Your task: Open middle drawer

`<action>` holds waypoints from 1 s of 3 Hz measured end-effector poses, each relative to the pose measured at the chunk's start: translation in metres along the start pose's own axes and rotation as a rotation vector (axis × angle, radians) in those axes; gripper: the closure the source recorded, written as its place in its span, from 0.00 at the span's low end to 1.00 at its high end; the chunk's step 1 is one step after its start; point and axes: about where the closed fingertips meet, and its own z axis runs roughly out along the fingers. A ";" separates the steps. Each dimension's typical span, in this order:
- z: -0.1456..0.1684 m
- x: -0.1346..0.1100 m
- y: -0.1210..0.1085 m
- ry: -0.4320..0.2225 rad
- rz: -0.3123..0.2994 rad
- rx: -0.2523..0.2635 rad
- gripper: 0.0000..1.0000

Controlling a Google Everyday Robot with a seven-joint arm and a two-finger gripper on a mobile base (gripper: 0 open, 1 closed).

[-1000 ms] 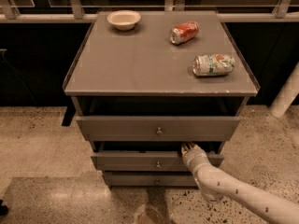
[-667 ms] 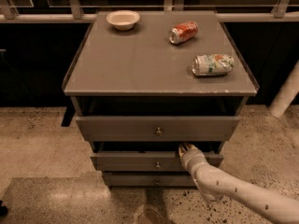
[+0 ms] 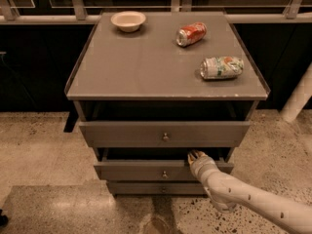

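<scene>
The middle drawer (image 3: 146,170) is a grey flat front with a small round metal knob (image 3: 164,174) at its centre. It stands partly pulled out, with a dark gap above its top edge. My gripper (image 3: 195,156) is at that top edge, right of the knob, reaching into the gap. The white arm (image 3: 253,201) comes in from the lower right. The top drawer (image 3: 163,132) above it is pulled out further. The slim bottom drawer (image 3: 156,188) sits further back.
On the cabinet top (image 3: 146,62) lie a white bowl (image 3: 128,20) at the back left, a red can (image 3: 190,34) and a green-white can (image 3: 222,67), both on their sides. A white post (image 3: 298,99) stands at the right. The floor is speckled stone.
My gripper has edged slightly toward the front with the middle drawer. The middle drawer has come out slightly; the other drawers and the things on top have not visibly moved.
</scene>
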 end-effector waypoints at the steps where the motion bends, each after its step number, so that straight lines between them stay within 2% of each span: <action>1: -0.009 0.003 0.012 0.028 -0.047 -0.053 1.00; 2: -0.021 0.014 0.007 0.087 -0.049 -0.077 1.00; 3: -0.020 0.012 0.006 0.087 -0.049 -0.077 1.00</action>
